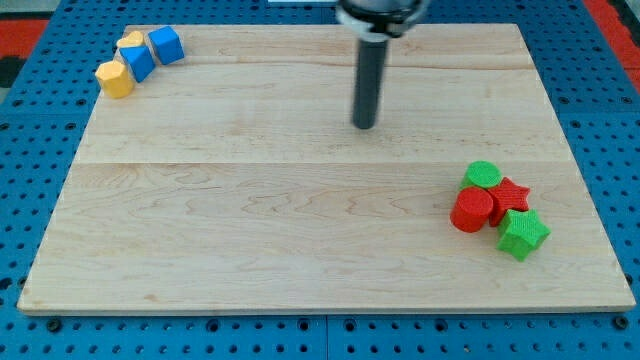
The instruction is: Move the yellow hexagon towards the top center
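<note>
The yellow hexagon [115, 79] lies near the board's top left corner, at the lower left end of a cluster. Touching it on its upper right is a blue block [137, 62], with another yellow block [131, 40] and a blue cube [165, 45] behind that. My tip [365, 126] rests on the wooden board [300, 220] a little above the middle and slightly right of centre, far to the right of the yellow hexagon and touching no block.
At the right side sits a second cluster: a green cylinder [484, 176], a red star [510, 192], a red cylinder [471, 211] and a green star [522, 234]. A blue pegboard [30, 150] surrounds the board.
</note>
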### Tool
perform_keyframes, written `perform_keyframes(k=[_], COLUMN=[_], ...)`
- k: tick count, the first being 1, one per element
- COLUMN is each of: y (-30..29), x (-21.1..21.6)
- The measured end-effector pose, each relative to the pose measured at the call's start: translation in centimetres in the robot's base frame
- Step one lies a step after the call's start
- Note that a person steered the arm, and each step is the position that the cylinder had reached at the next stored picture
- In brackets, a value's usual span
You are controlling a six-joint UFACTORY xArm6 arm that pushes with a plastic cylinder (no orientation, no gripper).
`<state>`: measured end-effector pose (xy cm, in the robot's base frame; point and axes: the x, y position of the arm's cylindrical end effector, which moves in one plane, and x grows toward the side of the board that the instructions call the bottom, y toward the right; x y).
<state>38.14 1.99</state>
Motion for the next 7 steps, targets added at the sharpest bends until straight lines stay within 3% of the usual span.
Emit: perform_keyframes(k=[3, 4, 6, 7], y=[-29.0, -32.4, -32.5, -32.5], x=[0.7, 0.2, -0.6, -3.4])
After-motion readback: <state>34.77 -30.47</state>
